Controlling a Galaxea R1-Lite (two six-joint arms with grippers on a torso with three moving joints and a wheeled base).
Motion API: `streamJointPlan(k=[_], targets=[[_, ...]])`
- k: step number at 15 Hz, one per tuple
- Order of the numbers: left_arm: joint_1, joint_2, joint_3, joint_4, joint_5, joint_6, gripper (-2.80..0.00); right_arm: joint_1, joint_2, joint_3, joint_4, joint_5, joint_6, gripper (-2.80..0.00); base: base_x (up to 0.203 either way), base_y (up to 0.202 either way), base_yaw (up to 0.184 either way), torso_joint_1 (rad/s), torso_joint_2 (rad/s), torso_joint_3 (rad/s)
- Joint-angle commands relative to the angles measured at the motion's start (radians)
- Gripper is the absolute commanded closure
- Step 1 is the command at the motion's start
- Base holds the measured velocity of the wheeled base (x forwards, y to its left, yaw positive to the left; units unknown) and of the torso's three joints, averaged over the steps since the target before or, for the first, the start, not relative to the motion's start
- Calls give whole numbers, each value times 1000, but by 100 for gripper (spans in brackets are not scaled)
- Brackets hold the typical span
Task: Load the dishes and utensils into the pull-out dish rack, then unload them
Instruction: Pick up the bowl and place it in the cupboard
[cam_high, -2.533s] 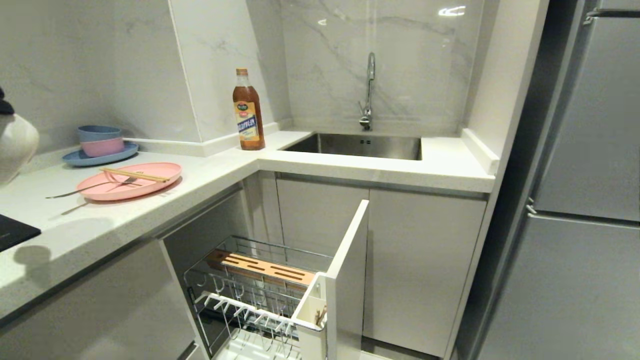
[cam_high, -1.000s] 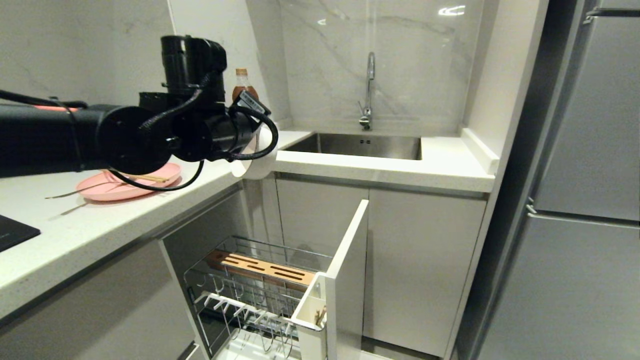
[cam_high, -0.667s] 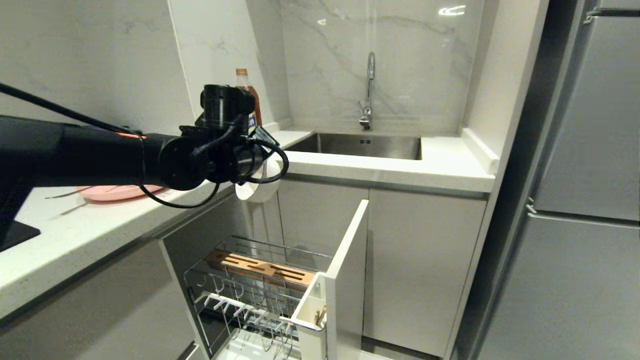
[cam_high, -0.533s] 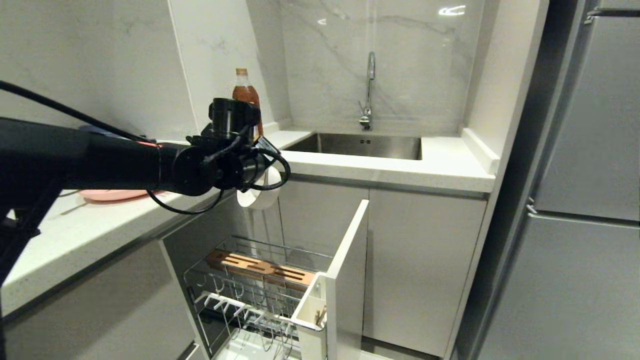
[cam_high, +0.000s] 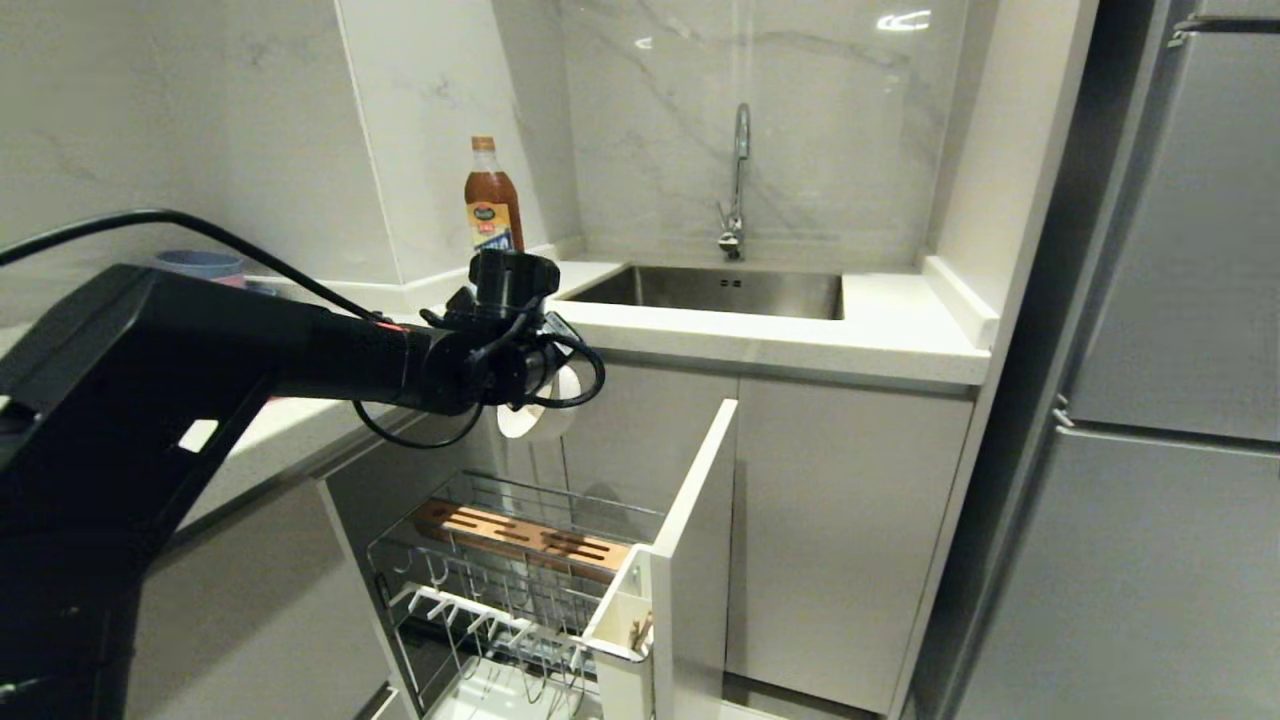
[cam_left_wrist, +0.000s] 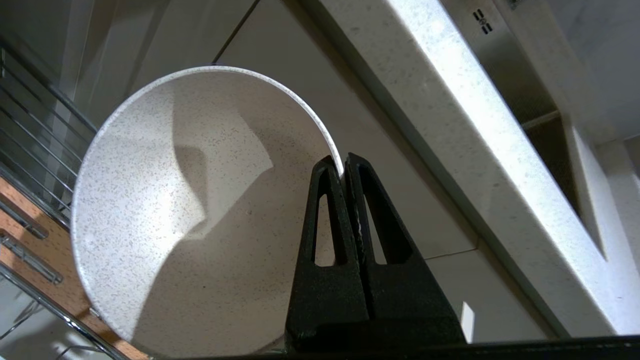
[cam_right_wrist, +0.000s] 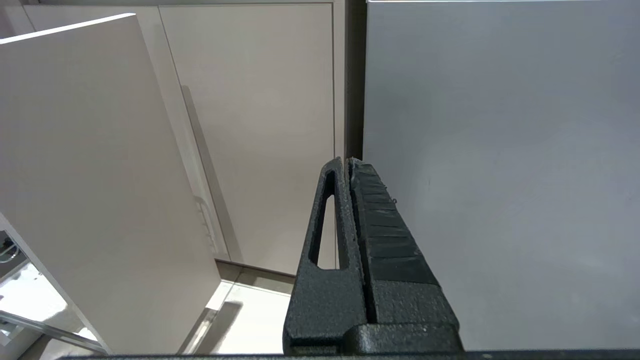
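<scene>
left gripper (cam_left_wrist: 343, 167) clamped on cream bowl (cam_left_wrist: 195, 210) rim, bowl on edge above pull-out rack (cam_high: 520, 590); right gripper (cam_right_wrist: 348, 165) closed, empty

The head camera is looking forward and down at the counter (cam_high: 760, 345), sink (cam_high: 720, 290) and rack (cam_high: 520, 590). The left wrist camera is facing along its fingers, close to the bowl (cam_left_wrist: 200, 210), sharing counter edge and rack. The right wrist camera is sitting low, facing the rack's front panel (cam_right_wrist: 95, 190) nearby.

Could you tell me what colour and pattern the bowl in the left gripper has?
Cream-white with fine dark speckles: the round bowl, clearest in the left wrist view.
</scene>
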Motion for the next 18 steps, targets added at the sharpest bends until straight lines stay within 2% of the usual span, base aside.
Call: streamJointPlan(k=[1,6,10,15,18], targets=[[3,19,-6,0,2,-6,0,0,0,2,0,0,0,0,0,0,0,0,0,0],[4,33,-7,7,2,-7,0,0,0,3,0,0,0,0,0,0,0,0,0,0],[5,47,-11,1,2,-7,0,-1,0,3,0,0,1,0,0,0,0,4,2,-131],[12,27,11,9,5,-79,0,-1,0,2,0,0,0,0,0,0,0,3,1,-195],[14,2,42,10,7,-91,0,1,0,2,0,0,0,0,0,0,0,1,6,-198]])
